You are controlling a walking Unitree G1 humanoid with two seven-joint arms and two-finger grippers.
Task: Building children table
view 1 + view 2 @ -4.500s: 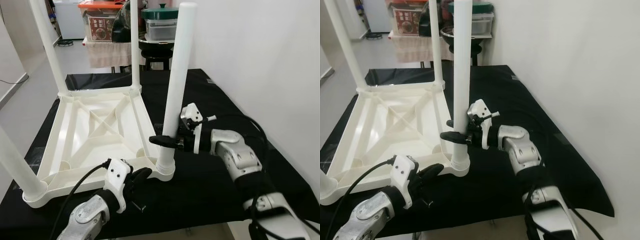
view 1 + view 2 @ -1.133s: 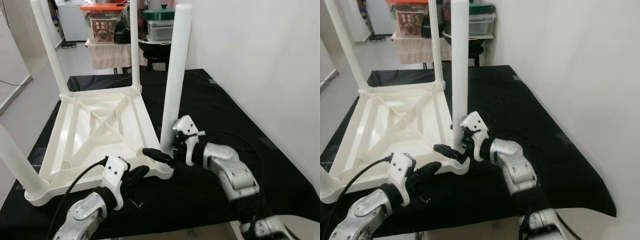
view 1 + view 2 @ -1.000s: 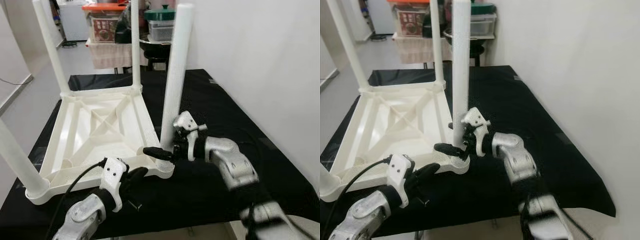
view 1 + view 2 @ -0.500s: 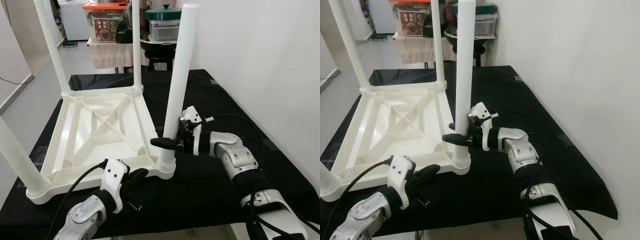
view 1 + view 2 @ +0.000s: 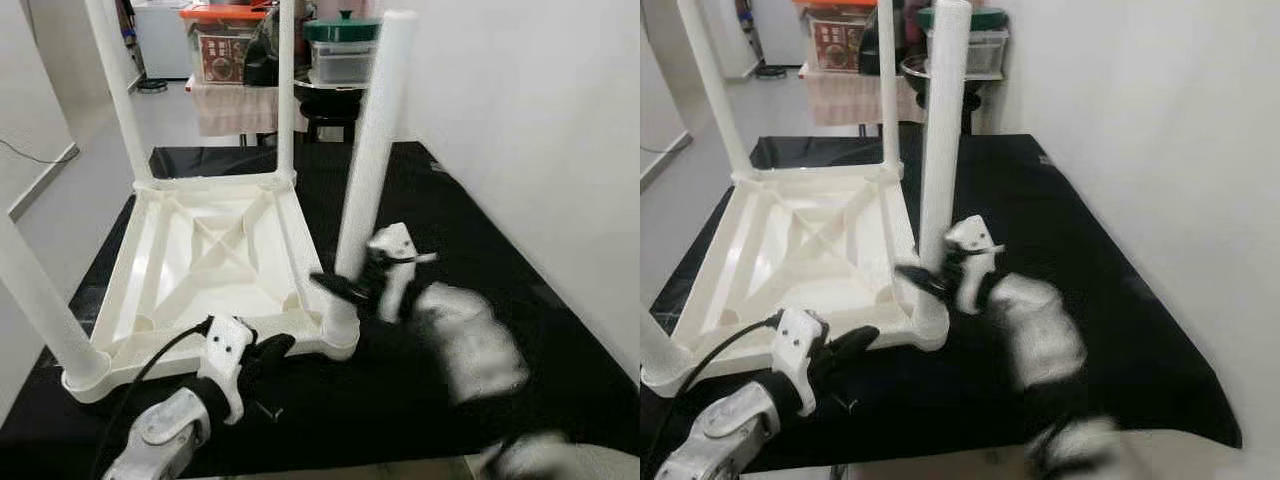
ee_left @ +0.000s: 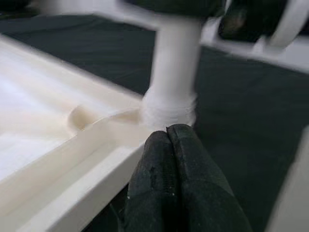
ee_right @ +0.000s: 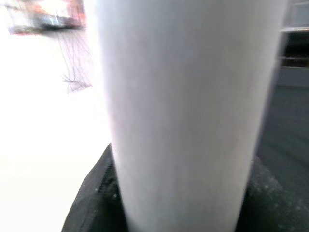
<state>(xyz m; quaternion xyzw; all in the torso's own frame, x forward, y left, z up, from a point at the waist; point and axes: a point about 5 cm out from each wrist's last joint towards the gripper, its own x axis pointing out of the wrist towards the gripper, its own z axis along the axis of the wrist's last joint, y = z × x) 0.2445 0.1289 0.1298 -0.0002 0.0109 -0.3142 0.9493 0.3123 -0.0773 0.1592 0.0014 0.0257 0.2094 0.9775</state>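
Note:
An upturned white plastic children's table (image 5: 150, 352) lies on the black cloth. Its near right leg (image 5: 375, 130) stands upright in the corner socket (image 6: 169, 108). My right gripper (image 5: 340, 288) is shut on this leg low down, one black finger (image 7: 91, 203) on each side; the arm behind it is blurred. My left gripper (image 5: 270, 347) is shut with nothing in it, its tips (image 6: 168, 140) at the table's front rim just before the socket. Two far legs (image 5: 285, 90) and the near left leg (image 5: 35, 300) stand upright too.
A small dark piece sticks out from my left gripper. Behind the work table stand an orange-lidded box (image 5: 225, 40) and a green-lidded pot (image 5: 342, 28). A white wall runs along the right. The cloth's front edge is close.
The camera has shifted a little. My right arm has blurred with motion while its gripper stays on the near right leg. The left gripper holds its place by the front corner.

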